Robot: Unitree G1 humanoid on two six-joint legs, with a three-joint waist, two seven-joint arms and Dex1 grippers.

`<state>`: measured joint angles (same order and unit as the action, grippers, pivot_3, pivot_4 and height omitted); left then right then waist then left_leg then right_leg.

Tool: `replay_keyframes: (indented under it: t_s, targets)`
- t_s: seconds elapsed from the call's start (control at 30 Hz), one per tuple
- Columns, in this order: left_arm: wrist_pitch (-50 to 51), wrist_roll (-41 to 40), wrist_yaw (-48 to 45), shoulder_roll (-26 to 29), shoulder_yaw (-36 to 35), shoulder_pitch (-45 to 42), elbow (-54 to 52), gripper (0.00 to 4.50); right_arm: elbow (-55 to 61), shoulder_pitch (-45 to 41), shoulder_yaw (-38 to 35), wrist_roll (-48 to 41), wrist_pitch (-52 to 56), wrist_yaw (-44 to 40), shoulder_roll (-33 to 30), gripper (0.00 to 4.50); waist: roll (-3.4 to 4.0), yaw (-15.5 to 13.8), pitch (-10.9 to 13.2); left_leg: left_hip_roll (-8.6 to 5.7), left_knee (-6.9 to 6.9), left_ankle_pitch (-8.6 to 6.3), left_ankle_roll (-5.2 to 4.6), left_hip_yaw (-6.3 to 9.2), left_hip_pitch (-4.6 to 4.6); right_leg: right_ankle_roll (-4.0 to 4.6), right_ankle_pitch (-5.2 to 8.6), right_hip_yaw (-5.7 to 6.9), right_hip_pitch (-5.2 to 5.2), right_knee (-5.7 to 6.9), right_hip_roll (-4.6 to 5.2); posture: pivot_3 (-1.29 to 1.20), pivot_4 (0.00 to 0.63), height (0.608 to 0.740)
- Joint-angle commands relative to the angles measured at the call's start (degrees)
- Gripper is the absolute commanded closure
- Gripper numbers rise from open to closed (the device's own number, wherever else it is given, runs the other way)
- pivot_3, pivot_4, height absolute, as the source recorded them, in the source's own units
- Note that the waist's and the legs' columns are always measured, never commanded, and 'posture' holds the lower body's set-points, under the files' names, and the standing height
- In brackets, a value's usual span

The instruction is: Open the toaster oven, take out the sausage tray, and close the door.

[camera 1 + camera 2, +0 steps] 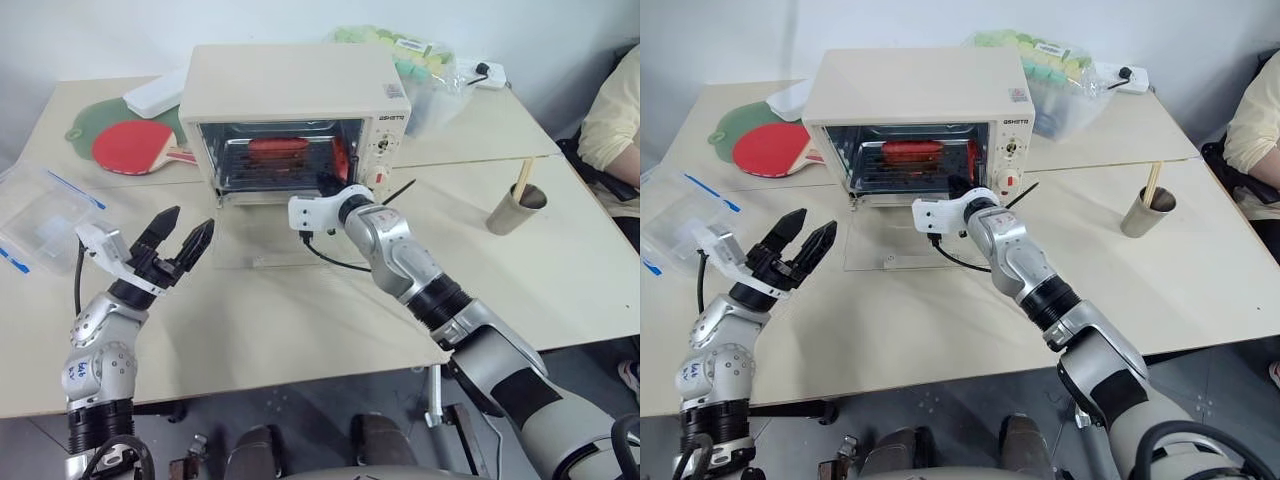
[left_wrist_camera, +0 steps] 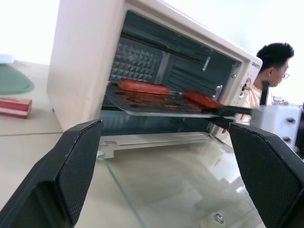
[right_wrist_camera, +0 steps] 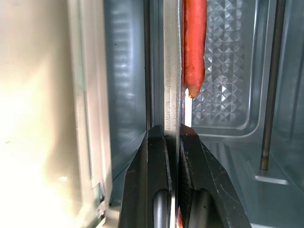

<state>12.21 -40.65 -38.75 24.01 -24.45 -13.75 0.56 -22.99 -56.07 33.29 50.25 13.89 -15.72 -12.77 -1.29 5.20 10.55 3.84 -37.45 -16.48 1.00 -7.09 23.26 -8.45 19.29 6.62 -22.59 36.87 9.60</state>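
Tray pinched at the oven mouth, spare claw waiting wide

Nearest, the left gripper (image 1: pixel 178 238) hangs spread wide, ready to help; beyond it the door (image 1: pixel 902 245) lies flat, giving the right gripper (image 1: pixel 329 184) room to clamp the sausage tray (image 2: pixel 161 100) edge inside the toaster oven (image 1: pixel 290 90)

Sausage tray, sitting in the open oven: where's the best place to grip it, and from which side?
Grip the sausage tray by its thin front rim, from the front through the open door. The flat lip suits a pinch, and the oven walls block every other side. The right end effector is already shut on that rim.
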Motion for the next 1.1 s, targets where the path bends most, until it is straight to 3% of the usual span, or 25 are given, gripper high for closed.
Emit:
replay_keyframes:
  t_s: [0.03, 1.1]
  targets:
    - [0.54, -2.05, -1.44, 1.41, -1.66, -0.65, -0.76, 0.00, 5.69, 0.78, 0.66, 1.31, -0.77, -0.46, 0.36, 4.47, 0.00, -0.01, 0.00, 0.00, 0.00, 0.00, 0.00, 0.00, 0.00, 0.00, 0.00, 0.00, 0.00, 0.00, 0.00, 0.00, 0.150, 0.740]
    - [6.16, -4.29, -8.12, 7.05, -2.95, -2.33, 2.83, 0.00, 31.11, 17.57, -2.25, 4.88, -4.70, -7.20, -8.37, 4.47, -0.01, -0.37, -0.01, 0.00, -0.05, 0.00, 0.01, -0.05, 0.00, 0.00, 0.00, -0.01, 0.00, -0.04, 0.00, 0.00, 0.150, 0.740]
